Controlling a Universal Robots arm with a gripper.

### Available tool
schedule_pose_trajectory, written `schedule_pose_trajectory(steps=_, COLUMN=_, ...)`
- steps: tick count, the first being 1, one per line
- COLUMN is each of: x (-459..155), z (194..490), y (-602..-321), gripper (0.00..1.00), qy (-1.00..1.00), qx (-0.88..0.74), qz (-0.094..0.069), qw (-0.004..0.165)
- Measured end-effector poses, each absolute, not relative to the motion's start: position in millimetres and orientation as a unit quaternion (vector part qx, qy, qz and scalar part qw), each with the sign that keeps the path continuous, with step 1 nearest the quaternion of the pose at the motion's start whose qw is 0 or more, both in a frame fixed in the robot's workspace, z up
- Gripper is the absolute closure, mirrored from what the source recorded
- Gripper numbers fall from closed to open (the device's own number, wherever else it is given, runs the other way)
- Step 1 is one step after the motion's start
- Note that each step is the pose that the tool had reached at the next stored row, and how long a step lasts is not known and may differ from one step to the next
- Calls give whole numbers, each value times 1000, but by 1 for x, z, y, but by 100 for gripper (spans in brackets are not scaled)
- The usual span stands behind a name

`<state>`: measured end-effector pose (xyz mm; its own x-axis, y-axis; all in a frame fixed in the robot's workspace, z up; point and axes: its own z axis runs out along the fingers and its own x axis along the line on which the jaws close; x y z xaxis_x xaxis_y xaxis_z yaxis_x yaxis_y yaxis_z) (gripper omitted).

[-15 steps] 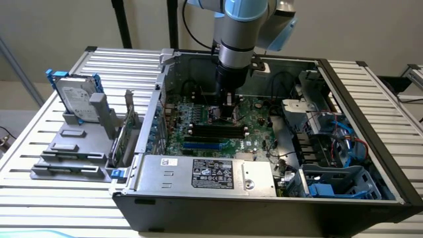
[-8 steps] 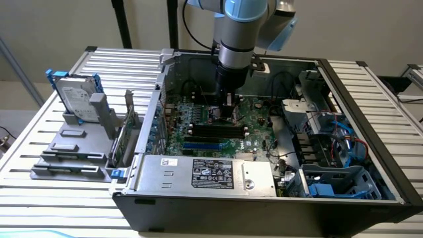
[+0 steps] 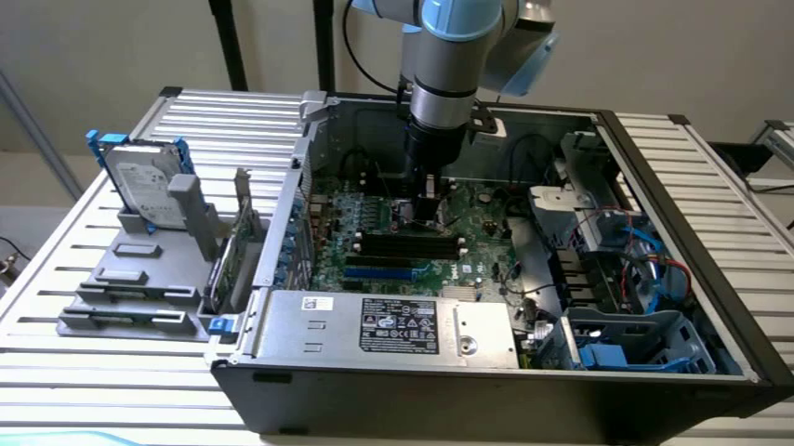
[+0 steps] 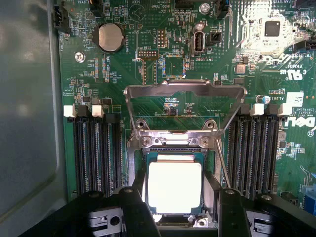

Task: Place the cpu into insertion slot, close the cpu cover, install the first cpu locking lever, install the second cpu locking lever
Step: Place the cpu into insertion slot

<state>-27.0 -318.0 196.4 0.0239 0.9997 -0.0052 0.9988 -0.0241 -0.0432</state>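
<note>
Slatted table (image 3: pixel 223 121) is carrying an open PC case (image 3: pixel 694 232), w/ the insertion slot (image 4: pixel 173 150) lying roughly mid-case. The arm (image 3: pixel 447 56) is reaching straight down into the case, directly above the slot. Grey power-supply box (image 3: pixel 372 325) is sitting along the case's near edge in the exterior view, well apart from the slot. Green motherboard (image 4: pixel 123 64) is spreading out all around the slot. A hard drive (image 3: pixel 143 181) is standing on a grey rack outside the case, far off to the exterior view's left of the slot. Black memory slots (image 4: pixel 94 153) are running in banks on two opposite sides of the slot. The gripper (image 4: pixel 175 200) is hanging right over the slot, fingers (image 4: pixel 134 202) standing wide apart and pressing on opposite edges of the cpu (image 4: pixel 174 185), i.e. holding it. The cpu cover (image 4: pixel 185 89) is standing swung open off the slot on its hinge, w/ bare board showing thru its window. The cpu is sitting inside the slot's metal rim, pale face up; can't tell if it's fully seated. A thin metal lever (image 4: pixel 221 158) is running just beside the slot. A coin battery (image 4: pixel 109 37) is lying well beyond the open cover from the slot.
</note>
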Motion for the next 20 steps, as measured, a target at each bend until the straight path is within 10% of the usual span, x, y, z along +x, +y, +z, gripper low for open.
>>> schedule_pose_trajectory(steps=20, x=-27, z=196, y=-318, gripper=38, qy=-698, qx=-715, qz=19, qw=12)
